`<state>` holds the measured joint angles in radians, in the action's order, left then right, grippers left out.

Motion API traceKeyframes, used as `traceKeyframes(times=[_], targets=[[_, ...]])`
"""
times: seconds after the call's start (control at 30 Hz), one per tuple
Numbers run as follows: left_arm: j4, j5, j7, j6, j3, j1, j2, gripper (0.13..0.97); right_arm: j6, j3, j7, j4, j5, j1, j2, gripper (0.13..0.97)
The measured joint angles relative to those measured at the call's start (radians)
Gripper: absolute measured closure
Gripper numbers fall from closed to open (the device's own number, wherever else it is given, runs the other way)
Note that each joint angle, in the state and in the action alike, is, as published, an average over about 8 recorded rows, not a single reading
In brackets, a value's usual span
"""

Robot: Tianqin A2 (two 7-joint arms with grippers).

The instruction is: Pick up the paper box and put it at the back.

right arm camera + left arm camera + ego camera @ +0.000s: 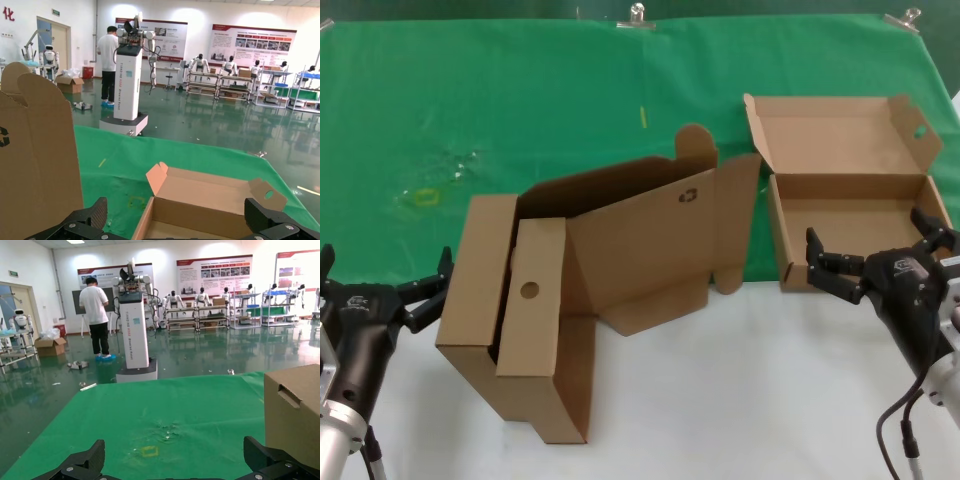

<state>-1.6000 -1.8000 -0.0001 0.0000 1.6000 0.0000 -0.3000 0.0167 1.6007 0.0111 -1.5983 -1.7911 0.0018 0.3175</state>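
Near edge of the paper box (850, 205) hidden behind the right hand (877, 250), large carton (35, 165) cut off by the right wrist view's edge, left arm cut off at the head view's bottom edge, right arm at its right edge

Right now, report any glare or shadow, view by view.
Head view: the large brown corrugated carton casts a soft shadow on the white tabletop. Left wrist view: ceiling lights glare off the glossy green floor. Right wrist view: the same sheen; the shallow brown cardboard mailer box is evenly lit.

My head camera looks down on the green cloth (520, 100); both wrist cameras sit low, facing forward across it toward the hall.
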Motion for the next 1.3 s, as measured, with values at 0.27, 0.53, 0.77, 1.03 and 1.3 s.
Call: traceKeyframes(times=[0.27,0.53,0.77,1.03,1.3], targets=[[0.000,0.000,0.000,0.000,0.000,0.000,0.000,0.132,0.000,0.000,0.000,0.000,0.000,0.000,0.000,0.129],[0.000,0.000,0.000,0.000,0.000,0.000,0.000,0.132,0.000,0.000,0.000,0.000,0.000,0.000,0.000,0.129],[0.000,0.000,0.000,0.000,0.000,0.000,0.000,0.132,0.000,0.000,0.000,0.000,0.000,0.000,0.000,0.129],[0.000,0.000,0.000,0.000,0.000,0.000,0.000,0.132,0.000,0.000,0.000,0.000,0.000,0.000,0.000,0.129],[0.000,0.000,0.000,0.000,0.000,0.000,0.000,0.132,0.000,0.000,0.000,0.000,0.000,0.000,0.000,0.129]])
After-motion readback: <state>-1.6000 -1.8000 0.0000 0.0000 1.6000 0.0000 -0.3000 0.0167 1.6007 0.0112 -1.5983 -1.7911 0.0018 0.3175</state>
